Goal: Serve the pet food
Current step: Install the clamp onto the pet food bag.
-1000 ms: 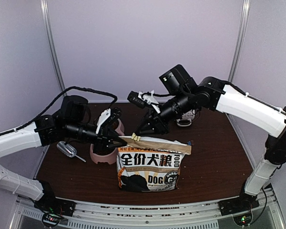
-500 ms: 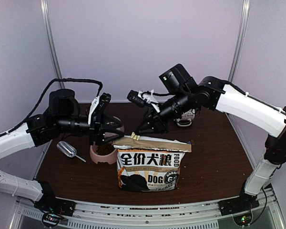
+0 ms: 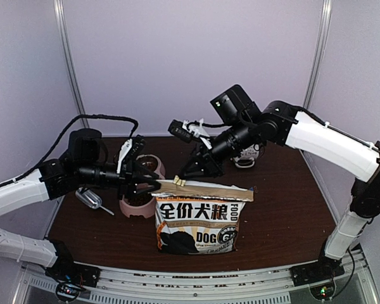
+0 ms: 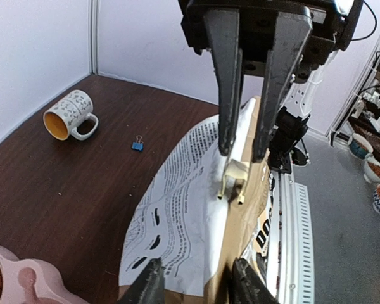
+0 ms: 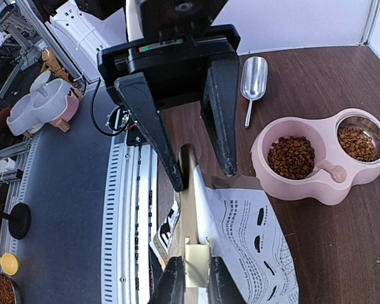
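Observation:
The mostly white dog-food bag (image 3: 197, 218) stands at the table's front centre, its top folded over. A beige clip (image 5: 197, 259) sits on that fold, and my right gripper (image 5: 196, 277) is shut on it from behind. My left gripper (image 4: 199, 278) is open at the bag's left top corner (image 5: 189, 157), one finger on each side of the fold. Pet food (image 5: 291, 157) fills the near cup of the pink double bowl (image 5: 323, 183), and more pet food lies in the metal-lined cup (image 5: 356, 142). The silver scoop (image 5: 253, 79) lies on the table left of the bowl.
A patterned mug (image 4: 66, 114) lies on its side at the back right of the table, a small blue binder clip (image 4: 137, 145) near it. Cell walls stand close on three sides. The slotted metal rail (image 3: 196, 288) runs along the front edge.
My left gripper was shut at the bag's corner, then opened and drew back to the left, and is now back at that corner with its jaws apart. The right gripper has held still.

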Robot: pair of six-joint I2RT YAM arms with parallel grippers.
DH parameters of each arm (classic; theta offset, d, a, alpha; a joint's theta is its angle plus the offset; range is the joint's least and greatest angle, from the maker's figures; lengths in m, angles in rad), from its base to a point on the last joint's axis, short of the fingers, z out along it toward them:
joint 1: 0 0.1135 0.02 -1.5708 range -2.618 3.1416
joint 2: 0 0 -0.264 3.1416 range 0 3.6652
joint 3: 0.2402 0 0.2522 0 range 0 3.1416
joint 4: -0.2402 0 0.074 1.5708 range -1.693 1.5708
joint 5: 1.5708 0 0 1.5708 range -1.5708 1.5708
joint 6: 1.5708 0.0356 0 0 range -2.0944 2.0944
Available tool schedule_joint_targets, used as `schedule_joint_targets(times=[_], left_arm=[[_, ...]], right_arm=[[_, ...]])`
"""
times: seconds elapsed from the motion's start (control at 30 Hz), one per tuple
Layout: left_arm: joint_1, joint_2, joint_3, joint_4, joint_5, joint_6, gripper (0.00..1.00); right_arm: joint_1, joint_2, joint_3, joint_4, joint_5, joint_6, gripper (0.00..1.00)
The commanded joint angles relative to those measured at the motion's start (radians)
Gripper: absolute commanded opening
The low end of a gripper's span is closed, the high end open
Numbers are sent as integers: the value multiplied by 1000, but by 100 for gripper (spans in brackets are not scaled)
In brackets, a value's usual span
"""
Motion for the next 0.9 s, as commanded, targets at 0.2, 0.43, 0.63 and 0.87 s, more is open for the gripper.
schedule_joint_targets(times=[0.2,0.43,0.63,0.87], left_arm=[[8,-3,-14,61,78,-17,13],[8,0,-8,67,107,-5,0],[8,-1,-7,67,101,-2,0],[8,-4,-2,65,102,4,0]], right_arm=[[5,61,105,-19,-13,3,0],[15,114,162,-30,-31,-1,0],[20,130,176,-22,-65,2,0],[27,177,223,-70,-87,-20,0]])
